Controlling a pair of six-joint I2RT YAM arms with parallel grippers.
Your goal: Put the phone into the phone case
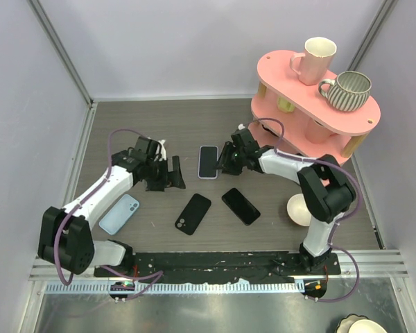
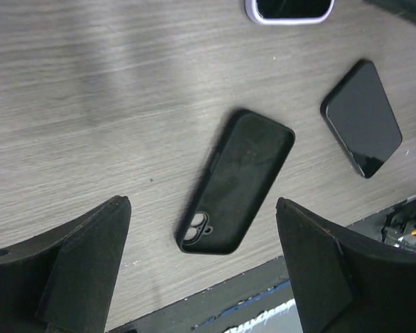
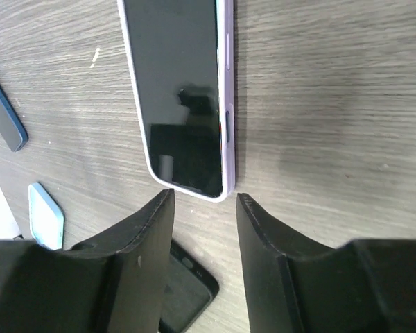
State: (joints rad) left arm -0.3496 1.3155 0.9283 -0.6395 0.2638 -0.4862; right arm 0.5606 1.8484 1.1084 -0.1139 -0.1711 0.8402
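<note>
The right tool [image 1: 224, 161] has its jaws partly apart and grips nothing. Its tips sit just off one end of the lilac-cased phone [image 1: 208, 161], which lies flat at mid-surface, screen up. The left tool [image 1: 166, 173] hangs wide open and empty. Toward the near edge lie a black case [image 1: 193, 214], open side up, and a black phone [image 1: 240, 206] — apart. A blue case [image 1: 119, 214] lies nearer the left edge.

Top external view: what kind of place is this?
Probably a robot test cell in a lab: plain panel walls enclose the table, and a black phone case and a pink mug shelf look like staged props.
</note>
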